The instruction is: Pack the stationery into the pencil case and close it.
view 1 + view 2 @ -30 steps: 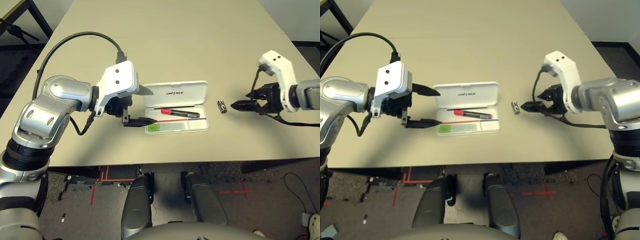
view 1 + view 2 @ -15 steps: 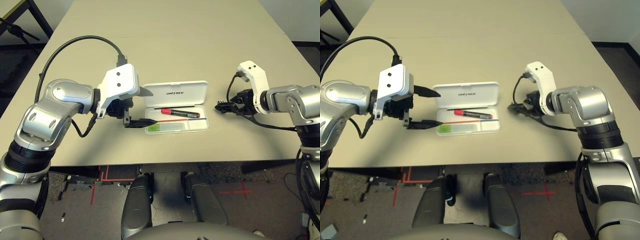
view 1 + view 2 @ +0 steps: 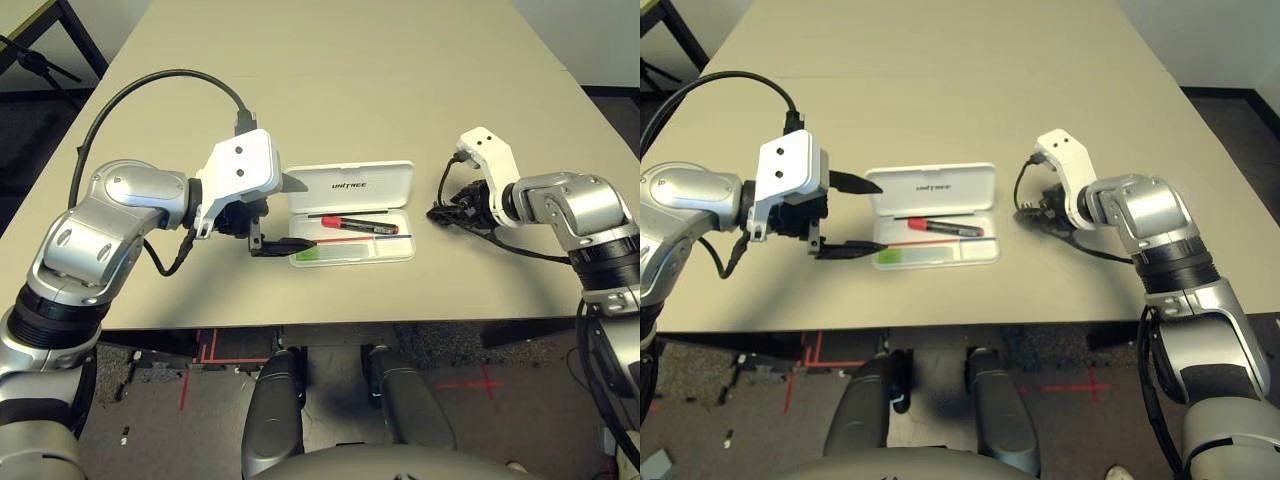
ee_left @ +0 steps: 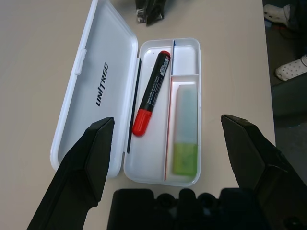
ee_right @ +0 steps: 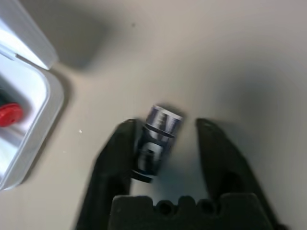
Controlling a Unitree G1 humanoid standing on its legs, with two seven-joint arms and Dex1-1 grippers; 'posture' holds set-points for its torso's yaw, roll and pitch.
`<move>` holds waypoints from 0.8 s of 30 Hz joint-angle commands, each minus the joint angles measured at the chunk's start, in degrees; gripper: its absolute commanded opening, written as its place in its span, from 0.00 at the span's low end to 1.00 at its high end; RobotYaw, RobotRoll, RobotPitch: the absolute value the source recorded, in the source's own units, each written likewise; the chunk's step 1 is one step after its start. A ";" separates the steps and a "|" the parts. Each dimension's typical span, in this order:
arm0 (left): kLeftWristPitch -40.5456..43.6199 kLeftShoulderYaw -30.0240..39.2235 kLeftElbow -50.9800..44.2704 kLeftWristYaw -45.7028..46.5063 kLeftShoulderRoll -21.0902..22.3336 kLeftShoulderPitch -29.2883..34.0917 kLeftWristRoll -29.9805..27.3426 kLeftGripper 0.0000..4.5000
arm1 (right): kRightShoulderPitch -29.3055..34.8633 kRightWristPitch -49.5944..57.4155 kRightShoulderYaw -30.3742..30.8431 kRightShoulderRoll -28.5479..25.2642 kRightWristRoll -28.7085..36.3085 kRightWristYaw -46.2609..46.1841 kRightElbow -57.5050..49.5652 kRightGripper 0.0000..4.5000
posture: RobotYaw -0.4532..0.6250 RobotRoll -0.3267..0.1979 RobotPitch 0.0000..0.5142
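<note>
The white pencil case (image 3: 385, 186) lies open at mid-table, its lettered lid (image 4: 96, 72) flat on the far side. The black marker (image 4: 151, 93) with its red cap and the white-to-green stick (image 4: 185, 129) lie in its tray. To the right of the case, the tiny black-and-silver cylinder (image 5: 156, 141) lies on the table between the fingers of my right gripper (image 5: 165, 127). One finger touches it and a gap shows at the other, so the jaws are open around it. My left gripper (image 3: 298, 213) hovers wide open at the case's left end, holding nothing.
The beige table (image 3: 330, 90) stretches bare behind the case. A black cable (image 3: 150, 85) arcs over my left arm. My right gripper's fingertips (image 4: 149, 9) show past the case's far end in the left wrist view. The table's near edge runs just below the case.
My right gripper has moved left toward the case, come around the cylinder, and narrowed its jaws. The left arm and the case have stayed put.
</note>
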 commanded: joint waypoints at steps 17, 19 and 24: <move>-1.23 -1.01 0.65 -1.38 0.77 0.61 -0.17 1.00 | 1.58 -20.71 3.02 -15.59 -4.23 21.83 -0.10 0.08 | 0.45 0.62 0.38; -1.49 -1.08 0.91 -1.62 0.84 0.64 -0.10 1.00 | 1.21 -23.79 3.20 -17.29 -5.05 25.03 0.29 0.08 | 0.45 0.62 0.38; -2.08 -1.06 1.38 -2.11 1.02 0.76 -0.08 1.00 | 0.57 -28.78 3.15 -18.86 -6.91 29.71 1.41 0.08 | 0.44 0.62 0.38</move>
